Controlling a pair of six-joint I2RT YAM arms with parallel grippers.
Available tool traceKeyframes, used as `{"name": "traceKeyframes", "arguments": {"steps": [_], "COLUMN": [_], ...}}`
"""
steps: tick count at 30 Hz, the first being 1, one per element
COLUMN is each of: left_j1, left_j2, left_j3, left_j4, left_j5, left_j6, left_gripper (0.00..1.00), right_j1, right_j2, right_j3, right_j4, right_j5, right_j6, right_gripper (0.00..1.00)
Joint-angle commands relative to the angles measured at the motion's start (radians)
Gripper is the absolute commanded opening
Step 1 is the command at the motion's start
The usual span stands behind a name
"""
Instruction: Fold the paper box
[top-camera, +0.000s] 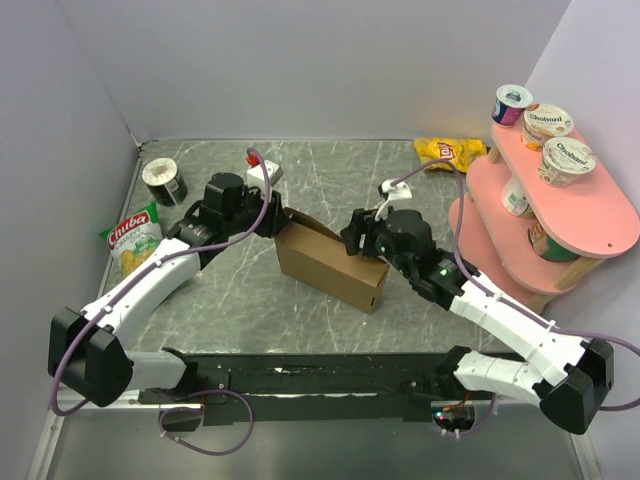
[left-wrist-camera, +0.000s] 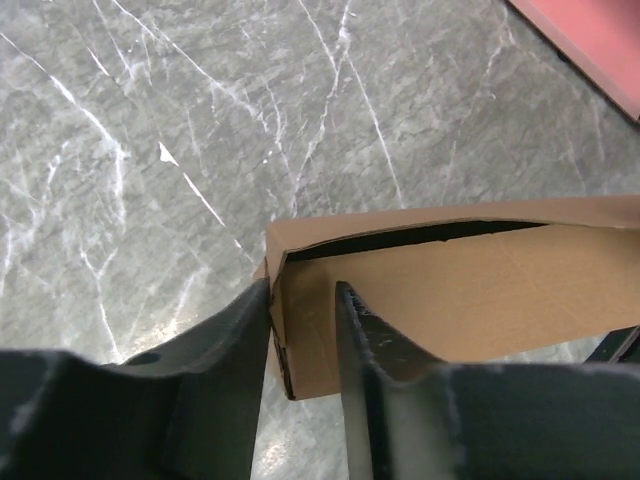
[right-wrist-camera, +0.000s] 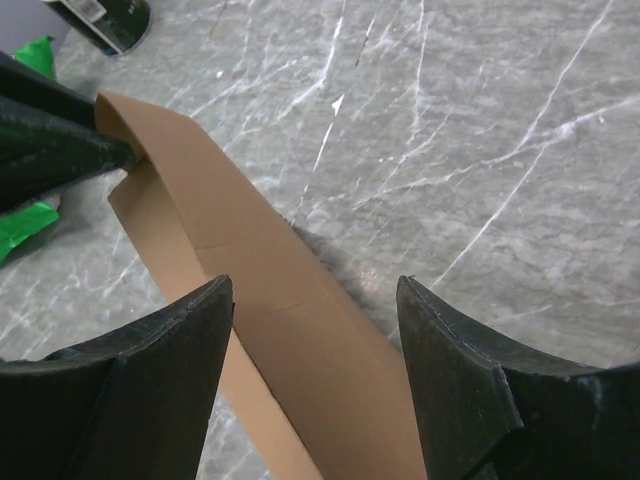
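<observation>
1. Looking down from the top camera, I found the paper box standing near the middle of the table. Its long axis ran from 10 o'clock to 4 o'clock.
2. My left gripper sat at the box's 10 o'clock end, jaws narrowly apart astride the end wall. I could not quite tell whether the inner finger touched the card.
3. My right gripper hung over the far long wall near 1 o'clock, jaws wide apart and clamped on nothing.
4. If the left jaws closed off-square, I judged they would crease the wall away from its score line.
5. With the right jaws loose, any pull from the left could drag or tip the light box toward 10 o'clock.
6. A right finger pressing down might crush the upright wall rather than fold it.
</observation>
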Motion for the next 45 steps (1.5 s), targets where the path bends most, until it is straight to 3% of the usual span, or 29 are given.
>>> {"name": "traceKeyframes", "arguments": {"steps": [1, 7, 11, 16, 18, 20, 25, 30, 39, 42, 45], "left_j1": [-0.002, -0.041, -0.078, -0.098, -0.118, -0.133, -0.153, -0.181, -0.203, -0.207, -0.213], "left_j2": [0.0, -0.012, 0.003, 0.007, 0.004, 0.004, -0.001, 0.0, -0.019, -0.023, -0.021], "left_j3": [0.007, -0.023, -0.022, -0.037, -0.043, -0.048, -0.066, -0.074, -0.097, -0.114, -0.132], "left_j4": [0.061, 0.069, 0.049, 0.043, 0.04, 0.034, 0.027, 0.004, -0.023, -0.019, -0.009], "left_j5": [0.038, 0.017, -0.083, -0.141, -0.189, -0.224, -0.309, -0.388, -0.474, -0.488, -0.491], "left_j6": [-0.008, -0.013, -0.02, -0.051, -0.06, -0.069, -0.121, -0.161, -0.209, -0.226, -0.241], "left_gripper": [0.28, 0.13, 0.01, 0.01, 0.01, 0.01, 0.01, 0.01, 0.01, 0.01, 0.01], "right_j1": [0.079, 0.158, 0.194, 0.241, 0.284, 0.309, 0.36, 0.375, 0.399, 0.409, 0.427], "right_j2": [-0.017, 0.0, 0.001, -0.011, -0.008, 0.0, 0.058, 0.15, 0.19, 0.233, 0.3], "right_j3": [-0.033, -0.072, -0.101, -0.138, -0.142, -0.136, -0.112, -0.041, -0.096, -0.085, -0.05], "right_j4": [0.106, 0.115, 0.093, 0.067, 0.038, -0.003, -0.19, -0.358, -0.304, -0.405, -0.59], "right_j5": [0.2, 0.337, 0.419, 0.515, 0.602, 0.654, 0.797, 0.835, 0.837, 0.86, 0.898], "right_j6": [0.033, 0.047, 0.059, 0.085, 0.103, 0.155, 0.34, 0.447, 0.425, 0.522, 0.76], "right_gripper": [0.73, 0.69, 0.61, 0.61, 0.65, 0.71, 0.74, 0.8, 0.77, 0.78, 0.83]}}
